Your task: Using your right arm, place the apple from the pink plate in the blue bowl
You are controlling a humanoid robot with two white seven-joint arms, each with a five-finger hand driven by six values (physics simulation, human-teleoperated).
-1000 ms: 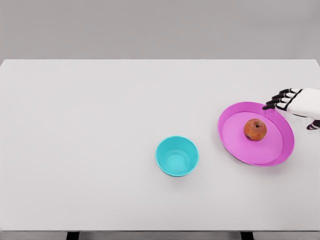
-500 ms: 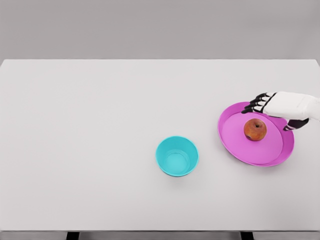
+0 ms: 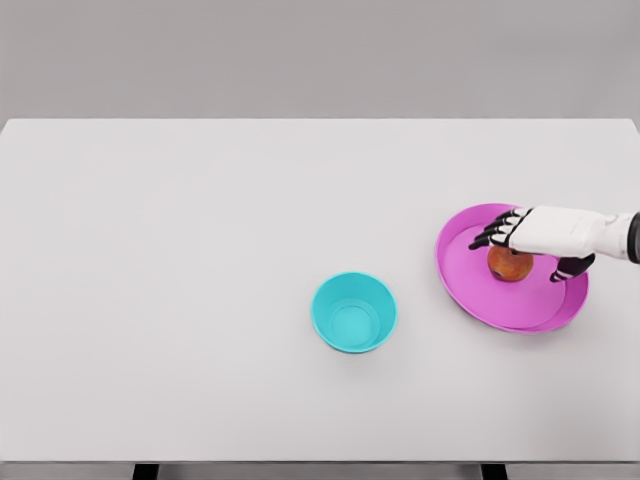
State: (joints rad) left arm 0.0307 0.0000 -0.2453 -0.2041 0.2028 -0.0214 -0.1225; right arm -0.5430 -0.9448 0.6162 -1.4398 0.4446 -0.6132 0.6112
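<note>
White and flat, the bench holds just two dishes under a grey wall. On the right sits the pink plate, and the apple lies on it, partly hidden. The right hand hangs right over the apple, fingers stretched out and thumb low on the near side. It holds nothing yet. I cannot tell if it touches the apple. The blue bowl waits well apart to the left, with nothing in it. To do this step well, the hand should come straight down, wrap its fingers round both sides of the apple, and squeeze softly so it does not roll away. Then lift it high enough to clear the plate's rim.
</note>
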